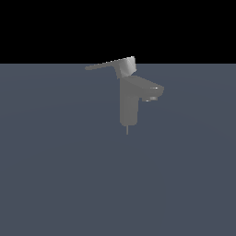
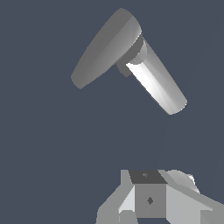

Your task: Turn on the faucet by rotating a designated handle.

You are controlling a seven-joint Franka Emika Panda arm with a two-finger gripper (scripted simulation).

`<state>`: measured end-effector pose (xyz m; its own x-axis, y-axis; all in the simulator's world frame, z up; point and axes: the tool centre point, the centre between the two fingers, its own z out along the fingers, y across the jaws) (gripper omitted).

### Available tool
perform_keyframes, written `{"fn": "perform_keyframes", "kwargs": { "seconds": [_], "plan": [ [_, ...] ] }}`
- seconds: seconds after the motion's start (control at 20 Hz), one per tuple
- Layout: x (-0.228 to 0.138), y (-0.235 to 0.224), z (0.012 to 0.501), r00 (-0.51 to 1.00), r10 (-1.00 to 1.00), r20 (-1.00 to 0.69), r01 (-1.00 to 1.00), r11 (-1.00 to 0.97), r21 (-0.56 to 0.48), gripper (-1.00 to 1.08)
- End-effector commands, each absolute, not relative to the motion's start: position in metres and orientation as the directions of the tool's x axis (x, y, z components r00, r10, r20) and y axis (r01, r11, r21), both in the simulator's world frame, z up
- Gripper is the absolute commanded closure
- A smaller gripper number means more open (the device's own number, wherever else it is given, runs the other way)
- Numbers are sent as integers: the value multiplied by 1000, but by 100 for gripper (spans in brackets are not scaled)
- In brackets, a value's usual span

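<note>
Exterior view shows the faucet (image 1: 128, 103) upright mid-tabletop (image 1: 55, 175), its handle (image 1: 108, 65) reaching toward that view's left. Whether the gripper (image 2: 148, 201) is apart, I cannot tell. Best push sideways near the lever's thin tip.

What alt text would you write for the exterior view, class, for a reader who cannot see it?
A grey faucet stands alone on a flat blue-grey surface, its short spout pointing to the exterior view's right. Its thin handle reaches left from the top. No robot appears.
</note>
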<state>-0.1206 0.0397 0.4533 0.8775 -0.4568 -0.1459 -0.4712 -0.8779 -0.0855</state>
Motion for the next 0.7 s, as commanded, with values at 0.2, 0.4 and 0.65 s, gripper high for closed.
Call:
{"fn": "perform_keyframes", "kwargs": {
  "seconds": [0.2,0.4,0.65],
  "plan": [
    [-78,48,426,779,-600,-185,-616,-787,-41,108],
    [-54,54,406,706,-681,-195,-694,-720,-2,108],
    [-24,62,379,606,-772,-190,-779,-624,51,108]
  ]
}}
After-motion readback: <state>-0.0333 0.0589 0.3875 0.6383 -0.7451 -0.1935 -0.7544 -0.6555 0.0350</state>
